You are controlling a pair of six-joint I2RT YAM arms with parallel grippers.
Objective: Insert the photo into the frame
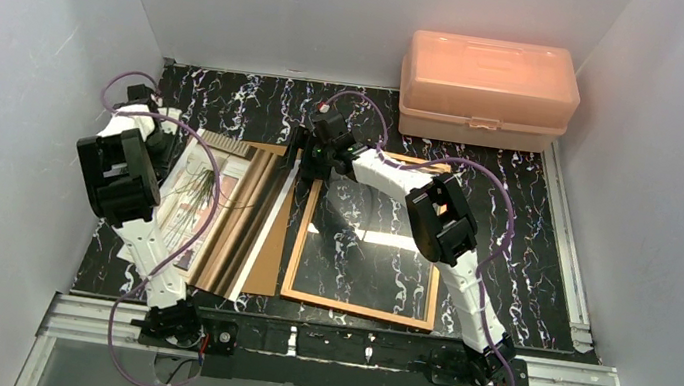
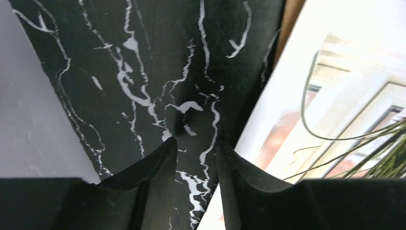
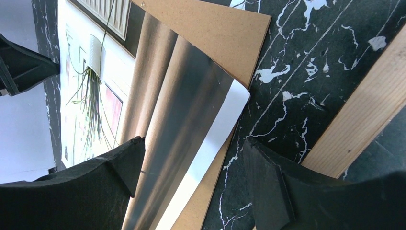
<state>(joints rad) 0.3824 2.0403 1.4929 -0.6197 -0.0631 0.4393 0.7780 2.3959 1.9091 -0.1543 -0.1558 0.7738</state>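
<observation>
photo: we see the large paper print with beige, brown and white bands and dark wispy lines (image 1: 244, 215) lying face up towards the bench's left edge, on a plain brown backing board (image 3: 225, 28), with its right edge curling upward.
frame: the thin orange-brown wooden rectangle (image 1: 352, 308) lies flat mid-bench, just beside the board and without the print.
left gripper (image 2: 194, 146): fingers a narrow gap apart and holding nothing, low at the print's left edge; we judge it is there to steady that side.
right gripper (image 3: 191, 143): jaws wide apart and empty, straddling the lifted right edge, probably to pinch it.
risk: we expect thin paper to crease easily.
</observation>
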